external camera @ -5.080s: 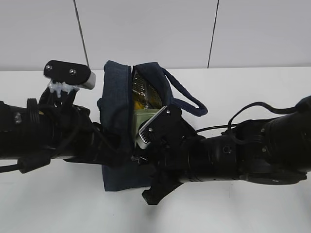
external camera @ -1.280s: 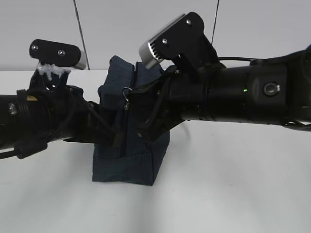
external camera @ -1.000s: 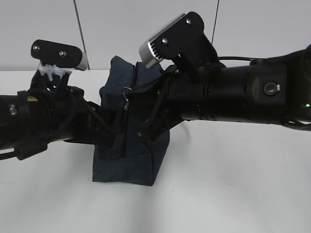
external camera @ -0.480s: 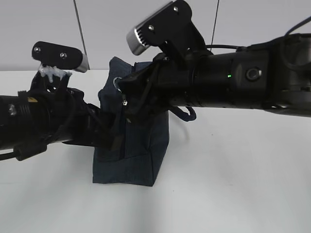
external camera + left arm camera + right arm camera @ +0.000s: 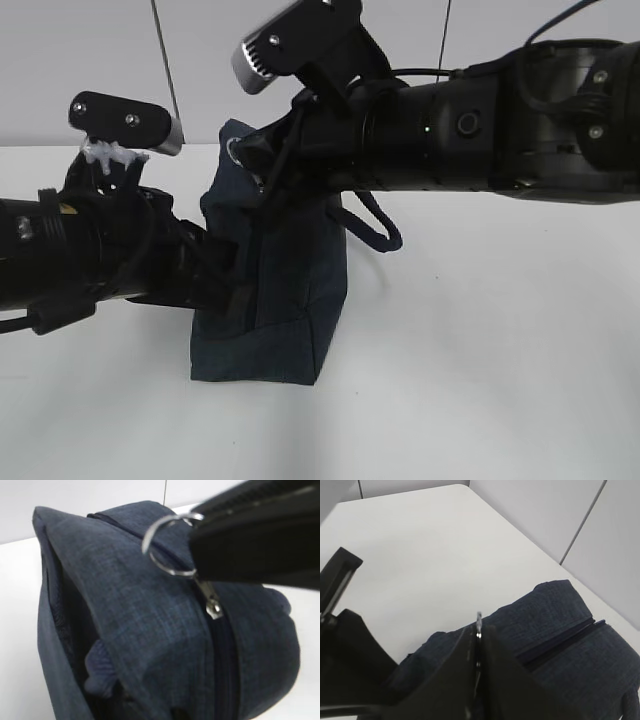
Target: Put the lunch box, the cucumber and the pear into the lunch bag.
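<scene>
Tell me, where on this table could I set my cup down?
The white table is bare right of the lunch bag, under the right arm, and along the front edge. It's crowded left of the bag, where the left arm presses in.

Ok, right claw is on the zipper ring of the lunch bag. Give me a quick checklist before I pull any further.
1. Right claw shut on the ring pull: ok, the ring sits pinched at its tip.
2. Left claw holding the lunch bag: cannot tell, it is hidden against the bag's side in the exterior view.
3. Zipper shut behind the slider: ok, teeth below it look closed in the left wrist view.
4. Zipper run left to the far end: cannot tell, the right claw covers it.
5. Food inside: cannot tell, nothing shows through the fabric.
6. Handle out of the zipper: ok, it hangs off the right side.
</scene>
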You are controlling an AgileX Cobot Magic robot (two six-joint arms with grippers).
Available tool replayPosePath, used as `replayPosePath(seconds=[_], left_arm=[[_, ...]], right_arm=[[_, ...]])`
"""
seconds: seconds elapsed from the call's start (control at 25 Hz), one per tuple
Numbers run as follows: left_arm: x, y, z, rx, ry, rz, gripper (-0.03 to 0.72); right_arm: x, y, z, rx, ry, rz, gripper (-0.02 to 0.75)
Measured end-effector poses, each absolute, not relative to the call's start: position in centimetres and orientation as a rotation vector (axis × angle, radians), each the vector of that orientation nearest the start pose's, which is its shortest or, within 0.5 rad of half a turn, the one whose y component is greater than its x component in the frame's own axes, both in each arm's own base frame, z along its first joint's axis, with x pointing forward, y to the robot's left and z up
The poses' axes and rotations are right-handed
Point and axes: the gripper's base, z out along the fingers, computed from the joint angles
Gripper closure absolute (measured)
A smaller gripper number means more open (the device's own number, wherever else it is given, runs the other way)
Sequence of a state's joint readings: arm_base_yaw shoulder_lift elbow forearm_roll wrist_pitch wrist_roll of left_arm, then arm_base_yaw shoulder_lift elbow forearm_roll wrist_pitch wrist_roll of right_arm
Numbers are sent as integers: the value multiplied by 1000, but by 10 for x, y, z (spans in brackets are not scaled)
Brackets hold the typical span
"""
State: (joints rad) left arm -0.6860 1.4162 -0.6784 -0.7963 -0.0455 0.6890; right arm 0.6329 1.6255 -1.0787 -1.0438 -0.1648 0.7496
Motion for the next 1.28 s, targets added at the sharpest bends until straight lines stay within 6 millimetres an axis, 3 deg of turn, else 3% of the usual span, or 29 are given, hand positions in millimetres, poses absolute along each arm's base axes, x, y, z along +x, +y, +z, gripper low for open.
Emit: replayPosePath(seconds=[0.24,0.64,1.28], left_arm=[[219,-176,220,624,2142,-415,685],[216,-177,219,642,2160,-432,685],[205,-173,216,682,2203,-466,685]], right_arm=[[305,233,276,-944,1721,349,738],[328,204,281,-854,1713,345,738],[348,216,269,-874,1715,348,738]])
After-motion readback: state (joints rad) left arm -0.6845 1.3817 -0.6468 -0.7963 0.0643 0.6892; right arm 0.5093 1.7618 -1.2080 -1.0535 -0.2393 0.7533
